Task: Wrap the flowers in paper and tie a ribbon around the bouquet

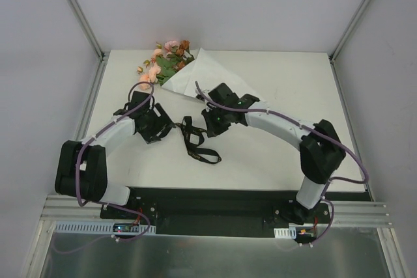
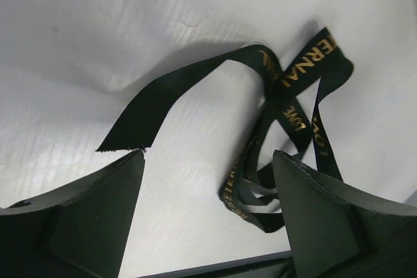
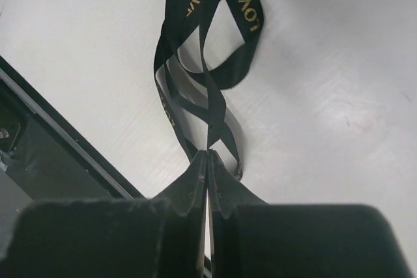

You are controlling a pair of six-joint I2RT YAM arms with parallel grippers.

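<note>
While right hand (image 3: 207, 154) pinches ribbon (image 3: 247, 11), bouquet (image 1: 186, 69) lies nr table's (image 1: 293, 148) rear.

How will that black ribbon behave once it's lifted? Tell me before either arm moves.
Likely floppy: the ribbon lies in loose loops and twists, so it should drape and trail, not hold shape. Probably very light, being a thin flat strip. Possibly slippery: the sheen suggests it could slide from the right fingers, shut on one strand.
</note>
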